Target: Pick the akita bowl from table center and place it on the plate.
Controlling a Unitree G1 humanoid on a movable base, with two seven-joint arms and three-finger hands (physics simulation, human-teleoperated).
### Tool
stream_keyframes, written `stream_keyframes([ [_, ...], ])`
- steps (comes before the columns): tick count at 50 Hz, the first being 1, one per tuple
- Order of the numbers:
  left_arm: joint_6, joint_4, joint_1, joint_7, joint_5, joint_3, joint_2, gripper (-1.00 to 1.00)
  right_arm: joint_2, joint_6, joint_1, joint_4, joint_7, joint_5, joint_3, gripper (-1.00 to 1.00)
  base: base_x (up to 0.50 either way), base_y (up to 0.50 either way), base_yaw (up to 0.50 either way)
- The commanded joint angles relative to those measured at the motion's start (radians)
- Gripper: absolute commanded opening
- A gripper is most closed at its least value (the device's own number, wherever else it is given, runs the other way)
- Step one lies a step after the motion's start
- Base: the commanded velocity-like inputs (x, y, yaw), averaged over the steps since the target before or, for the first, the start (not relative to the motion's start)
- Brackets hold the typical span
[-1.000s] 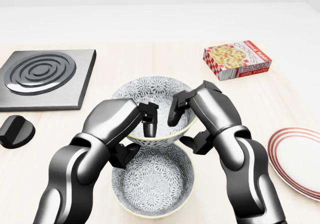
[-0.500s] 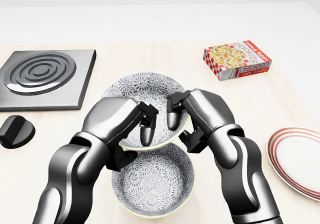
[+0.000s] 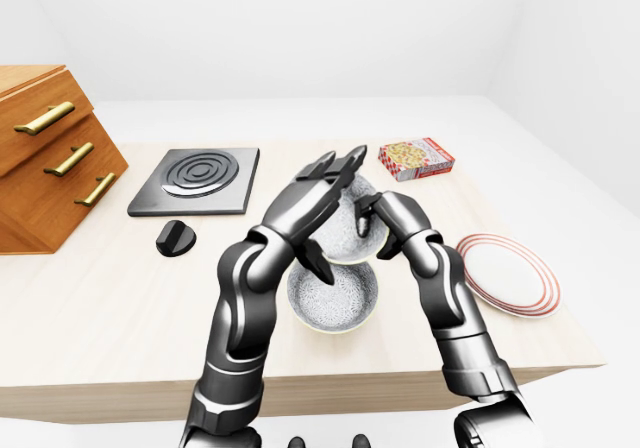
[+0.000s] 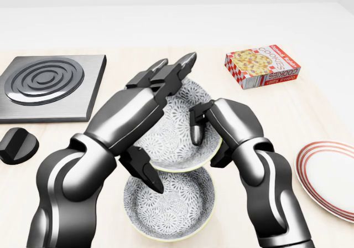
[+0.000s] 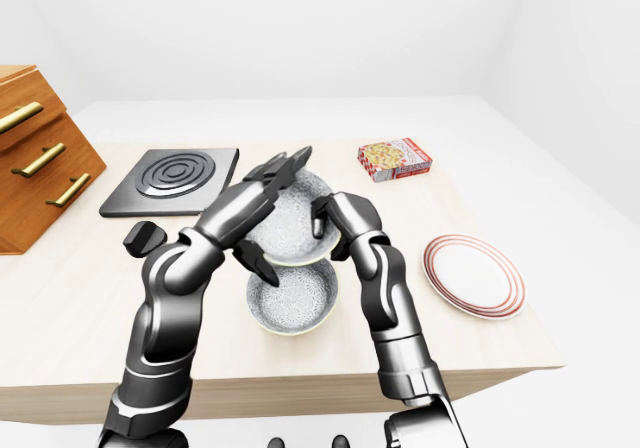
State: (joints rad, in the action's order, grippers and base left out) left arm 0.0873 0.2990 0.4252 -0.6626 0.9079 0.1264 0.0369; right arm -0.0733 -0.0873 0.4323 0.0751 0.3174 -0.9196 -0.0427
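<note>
1. The akita bowl (image 4: pixel 177 140), grey-patterned inside with a pale rim, is lifted and tilted above a second bowl (image 4: pixel 168 206) of the same pattern, which sits on the table (image 4: pixel 66 203) nearest the bottom of the head view. The plate (image 4: pixel 329 176) lies well apart from both, at the right edge of that view.
2. The right hand (image 4: pixel 213 129) grips the akita bowl at its right rim: one finger hooks down inside the bowl, and the rest of the hand is against the outer wall.
3. The left hand (image 4: pixel 152 115) is spread wide on the bowl's left side, its fingers (image 4: pixel 166 73) pointing straight up and away past the far rim. Its thumb (image 4: pixel 144 173) reaches down under the bowl's near edge, over the second bowl. Whether that hand touches the bowl cannot be told.
4. Left of the arms, a black knob (image 4: pixel 17 144) rests on the table, near the left edge of the head view.
5. Beyond the knob lies a dark square hob plate (image 4: pixel 50 87) with raised concentric rings.
6. A red cookie box (image 4: pixel 262 66) lies flat toward the upper right of the head view, beyond the plate.
7. In the left-eye view, a wooden drawer cabinet (image 3: pixel 45 158) with brass handles stands at the far left.
</note>
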Motion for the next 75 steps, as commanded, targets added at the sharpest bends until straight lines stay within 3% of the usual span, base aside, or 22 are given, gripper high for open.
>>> stream_keyframes([
  [1, 0.000, 0.170, 0.053, -0.036, -0.071, 0.006, 0.000, 1.00, -0.002, 0.000, -0.002, 0.009, -0.010, 0.073, -0.004, -1.00, 0.00, 0.00, 0.00],
  [16, 0.000, 0.295, 0.095, -0.036, -0.037, -0.008, -0.014, 1.00, -0.012, 0.000, 0.006, 0.021, 0.001, 0.066, 0.001, -1.00, 0.00, 0.00, 0.00],
  [23, 0.000, 0.283, 0.103, -0.036, -0.074, -0.058, -0.068, 1.00, -0.033, 0.000, -0.005, -0.007, 0.019, 0.069, 0.020, -1.00, 0.00, 0.00, 0.00],
  [28, 0.000, 0.236, 0.061, -0.036, -0.121, -0.105, -0.116, 1.00, -0.063, 0.000, -0.042, -0.074, 0.048, 0.084, 0.054, -1.00, 0.00, 0.00, 0.00],
  [33, 0.000, 0.203, 0.040, -0.036, -0.167, -0.147, -0.128, 1.00, -0.093, 0.000, -0.090, -0.146, 0.078, 0.105, 0.087, -1.00, 0.00, 0.00, 0.00],
  [34, 0.000, 0.183, 0.029, -0.017, -0.203, -0.170, -0.123, 1.00, -0.102, 0.000, -0.105, -0.166, 0.086, 0.112, 0.101, -1.00, 0.00, 0.00, 0.00],
  [39, 0.000, 0.160, -0.037, 0.071, -0.307, -0.176, -0.155, 1.00, -0.131, 0.000, -0.127, -0.175, 0.089, 0.129, 0.136, -1.00, 0.00, 0.00, 0.00],
  [50, 0.000, -0.066, -0.016, 0.202, -0.444, -0.223, -0.224, 1.00, -0.207, 0.000, -0.150, -0.163, 0.093, 0.169, 0.222, -1.00, 0.00, 0.00, 0.00],
  [61, 0.000, -0.075, -0.029, 0.221, -0.449, -0.213, -0.221, 1.00, -0.300, 0.001, -0.195, -0.171, 0.124, 0.227, 0.342, -1.00, 0.00, 0.00, 0.00],
  [69, 0.000, -0.057, -0.046, 0.223, -0.442, -0.204, -0.210, 1.00, -0.385, 0.049, -0.238, -0.112, 0.138, 0.244, 0.444, -1.00, 0.00, 0.00, 0.00],
  [75, 0.000, -0.056, -0.061, 0.223, -0.441, -0.204, -0.208, 1.00, -0.422, 0.057, -0.248, -0.080, 0.137, 0.244, 0.485, -1.00, 0.00, 0.00, 0.00],
])
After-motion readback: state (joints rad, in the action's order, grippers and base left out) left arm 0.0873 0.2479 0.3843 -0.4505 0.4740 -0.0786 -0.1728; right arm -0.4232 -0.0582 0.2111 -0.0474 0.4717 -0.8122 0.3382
